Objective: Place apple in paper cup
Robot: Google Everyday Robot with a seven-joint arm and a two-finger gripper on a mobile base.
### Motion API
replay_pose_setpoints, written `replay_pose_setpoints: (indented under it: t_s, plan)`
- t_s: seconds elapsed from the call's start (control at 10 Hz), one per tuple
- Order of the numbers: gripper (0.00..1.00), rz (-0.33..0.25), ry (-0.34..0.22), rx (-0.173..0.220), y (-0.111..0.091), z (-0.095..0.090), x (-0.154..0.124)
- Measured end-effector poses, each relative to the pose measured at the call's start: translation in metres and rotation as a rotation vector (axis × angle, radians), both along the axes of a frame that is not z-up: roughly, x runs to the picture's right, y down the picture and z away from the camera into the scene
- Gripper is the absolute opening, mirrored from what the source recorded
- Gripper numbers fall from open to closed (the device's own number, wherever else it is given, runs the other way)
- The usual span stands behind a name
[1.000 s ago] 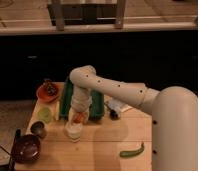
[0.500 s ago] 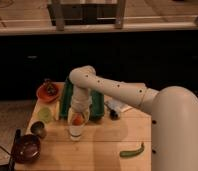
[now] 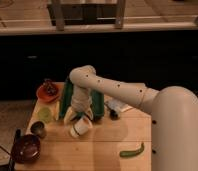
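Observation:
The white paper cup (image 3: 81, 126) lies tilted on the wooden table (image 3: 107, 145), left of centre, with its mouth turned toward the upper right. My gripper (image 3: 78, 116) hangs just above it, pointing down, its pale fingers (image 3: 70, 117) spread apart and open over the cup. The apple does not show; whether it lies inside the cup I cannot tell. The white arm reaches in from the right.
An orange plate (image 3: 47, 92) with dark items stands at the back left, a green tray (image 3: 67, 98) behind the gripper. A pale green cup (image 3: 44, 114), a dark metal cup (image 3: 38, 129) and a dark bowl (image 3: 26, 148) sit left. A green chilli (image 3: 132, 151) lies front right.
The orange-red apple sat between the fingers over the upright cup before. Now it is out of sight, the cup has tipped over, and the fingers have spread.

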State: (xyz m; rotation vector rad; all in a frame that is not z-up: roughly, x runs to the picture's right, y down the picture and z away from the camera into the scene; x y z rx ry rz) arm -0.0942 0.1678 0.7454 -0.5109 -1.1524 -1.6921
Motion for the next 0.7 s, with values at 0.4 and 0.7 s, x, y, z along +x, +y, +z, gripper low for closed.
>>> replay_pose_setpoints:
  t_s: [0.4,0.7]
  plan:
    - [0.80,0.010,0.012,0.004,-0.005,-0.001,0.008]
    - [0.80,0.018,0.019,0.007,-0.007,-0.002,0.013]
